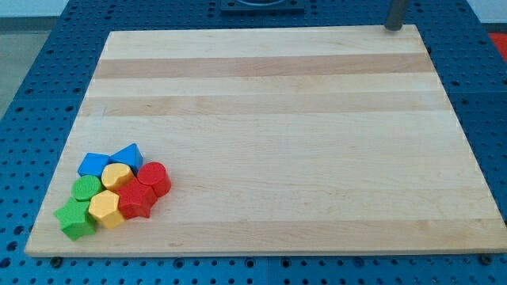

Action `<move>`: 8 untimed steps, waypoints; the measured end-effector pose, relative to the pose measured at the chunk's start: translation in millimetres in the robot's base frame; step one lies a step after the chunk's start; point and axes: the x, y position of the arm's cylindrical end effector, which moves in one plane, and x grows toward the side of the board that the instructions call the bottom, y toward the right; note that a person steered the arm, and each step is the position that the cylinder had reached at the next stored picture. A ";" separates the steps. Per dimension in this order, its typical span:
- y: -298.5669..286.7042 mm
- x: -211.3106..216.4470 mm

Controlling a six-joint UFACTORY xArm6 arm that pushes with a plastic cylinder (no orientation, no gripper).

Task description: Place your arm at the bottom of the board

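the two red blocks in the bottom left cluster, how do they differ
The red cylinder is round with a flat circular top; the red star block has a jagged outline. The red cylinder sits nearer the view's top and right, the red star block lower. Both are red and touch.

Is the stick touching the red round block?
Apart. The camera view shows my tip at the board's top right edge, with bare wood stretching between it and the red cylinder at bottom left.

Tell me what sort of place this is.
Probably a robotics lab bench: a wooden board on a blue perforated table, bright toy blocks clustered at the view's bottom left, my tip at its top right.
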 end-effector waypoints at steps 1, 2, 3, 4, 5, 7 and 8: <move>-9.1 -0.2; -90.6 18.6; -108.3 26.5; -113.2 26.5; -170.0 78.5; -179.8 135.9; -182.5 157.6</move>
